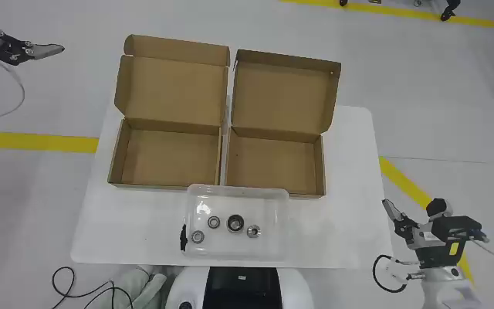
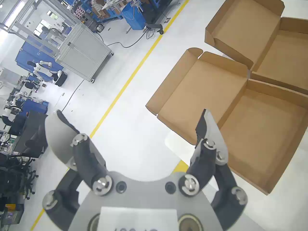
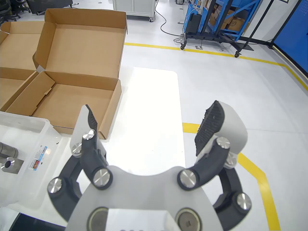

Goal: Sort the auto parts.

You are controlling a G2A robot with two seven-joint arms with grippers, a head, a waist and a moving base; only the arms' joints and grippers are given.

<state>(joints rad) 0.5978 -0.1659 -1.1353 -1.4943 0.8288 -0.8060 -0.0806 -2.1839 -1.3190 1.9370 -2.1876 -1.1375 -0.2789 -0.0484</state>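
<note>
Auto parts (image 1: 235,224): small round metal pieces lying flat in a loose left-to-right row inside the bin.
Bin (image 1: 266,198): clear plastic (long axis left-right), at the desk's (image 1: 351,178) near edge.
Left claw (image 2: 131,118): fingers apart, empty, beyond the desk's far left, pointing right.
Right claw (image 3: 151,108): fingers apart, empty, off the near right corner, pointing far-left.

- Bright, even overhead light; the white table (image 3: 154,90) glares blank along its right edge.
- Soft shadows sit inside the cardboard box (image 3: 72,97).
- Wrist views bow the yellow floor line (image 3: 209,53).
</note>
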